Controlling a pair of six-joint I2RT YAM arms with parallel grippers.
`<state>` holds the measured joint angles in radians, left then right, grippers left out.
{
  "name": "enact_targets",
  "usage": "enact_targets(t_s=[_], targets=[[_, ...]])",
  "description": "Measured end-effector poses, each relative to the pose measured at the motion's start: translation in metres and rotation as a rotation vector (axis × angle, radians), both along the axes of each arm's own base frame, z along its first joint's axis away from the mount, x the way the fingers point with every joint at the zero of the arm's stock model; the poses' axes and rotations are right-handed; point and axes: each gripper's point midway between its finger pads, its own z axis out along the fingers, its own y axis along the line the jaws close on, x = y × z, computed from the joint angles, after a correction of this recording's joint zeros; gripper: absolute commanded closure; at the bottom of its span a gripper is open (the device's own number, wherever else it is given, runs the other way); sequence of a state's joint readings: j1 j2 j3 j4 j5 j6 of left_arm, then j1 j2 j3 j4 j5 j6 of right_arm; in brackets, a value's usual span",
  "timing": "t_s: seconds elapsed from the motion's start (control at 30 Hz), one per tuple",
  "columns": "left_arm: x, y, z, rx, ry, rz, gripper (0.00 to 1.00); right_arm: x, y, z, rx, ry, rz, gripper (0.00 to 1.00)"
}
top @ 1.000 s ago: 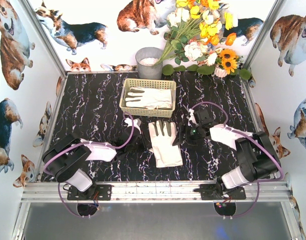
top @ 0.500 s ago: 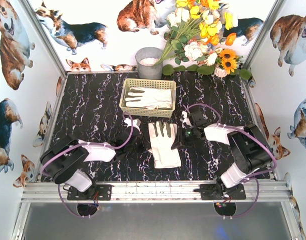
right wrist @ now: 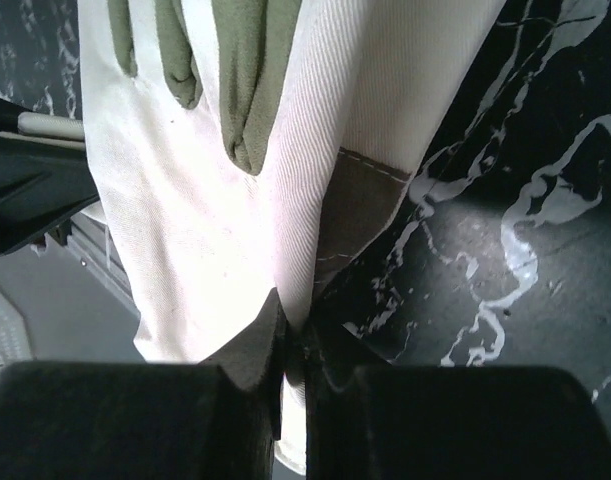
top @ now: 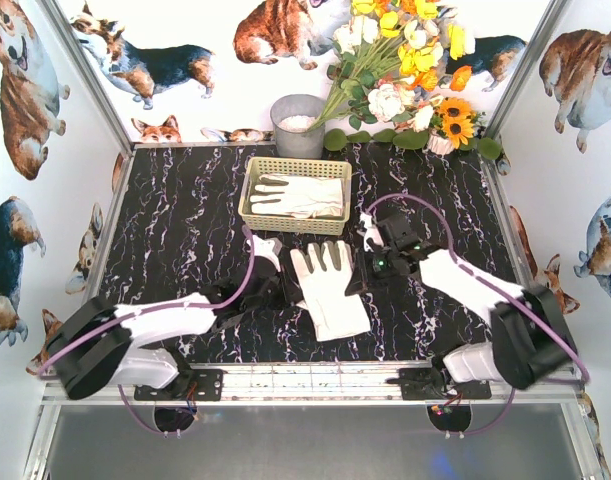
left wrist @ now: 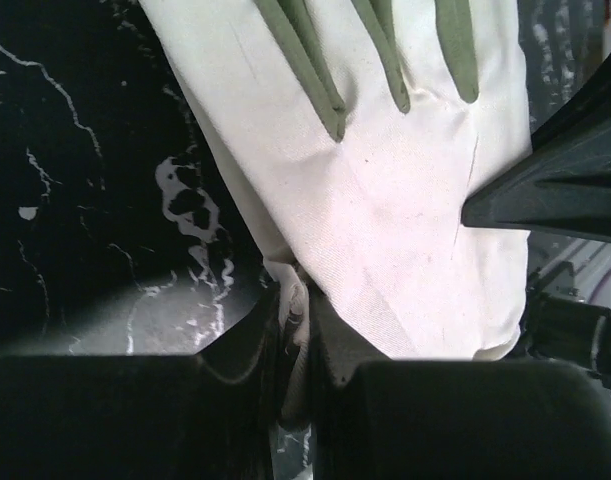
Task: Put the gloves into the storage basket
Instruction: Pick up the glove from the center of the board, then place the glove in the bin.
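Note:
A cream-white glove (top: 328, 286) with grey finger patches is held up just over the black marbled table between my two arms. My left gripper (top: 281, 292) is shut on the glove's (left wrist: 385, 200) left edge, with fabric pinched between the jaws. My right gripper (top: 357, 275) is shut on the glove's (right wrist: 205, 200) right edge, the cloth folded up between the jaws. The pale yellow storage basket (top: 256, 215) stands behind the glove and holds more white gloves (top: 300, 195) laid flat.
A round grey pot (top: 297, 124) stands at the back wall beside a bunch of artificial flowers (top: 405, 70). Metal frame posts and corgi-print walls close the table on three sides. A metal rail (top: 305, 380) runs along the near edge.
My right gripper moved left onto the glove's right edge and shut on it. My left arm stretched out higher and further forward, still holding the left edge. The glove shifted slightly.

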<state>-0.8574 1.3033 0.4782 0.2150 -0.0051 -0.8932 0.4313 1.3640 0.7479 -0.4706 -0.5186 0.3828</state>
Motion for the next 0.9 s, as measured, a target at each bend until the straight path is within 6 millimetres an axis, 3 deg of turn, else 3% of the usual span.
enact_targets(t_s=[0.07,0.23,0.4,0.53,0.67,0.9], targets=[[-0.004,0.000,0.013,-0.008,-0.024,0.002,1.00,-0.004,-0.002,0.014,-0.011,-0.036,0.017,1.00],[-0.004,-0.006,0.071,-0.090,-0.127,0.037,1.00,-0.004,-0.009,0.065,-0.041,-0.168,0.034,1.00],[0.013,-0.009,0.123,-0.137,-0.217,0.124,1.00,0.020,-0.015,0.124,-0.083,-0.351,0.045,1.00],[0.031,-0.009,0.157,-0.159,-0.275,0.213,1.00,0.051,-0.014,0.157,-0.140,-0.468,0.067,1.00],[0.051,-0.009,0.170,-0.161,-0.298,0.310,1.00,0.090,-0.007,0.167,-0.216,-0.544,0.104,1.00],[0.082,-0.016,0.153,-0.109,-0.271,0.465,1.00,0.146,0.003,0.152,-0.336,-0.657,0.195,1.00]])
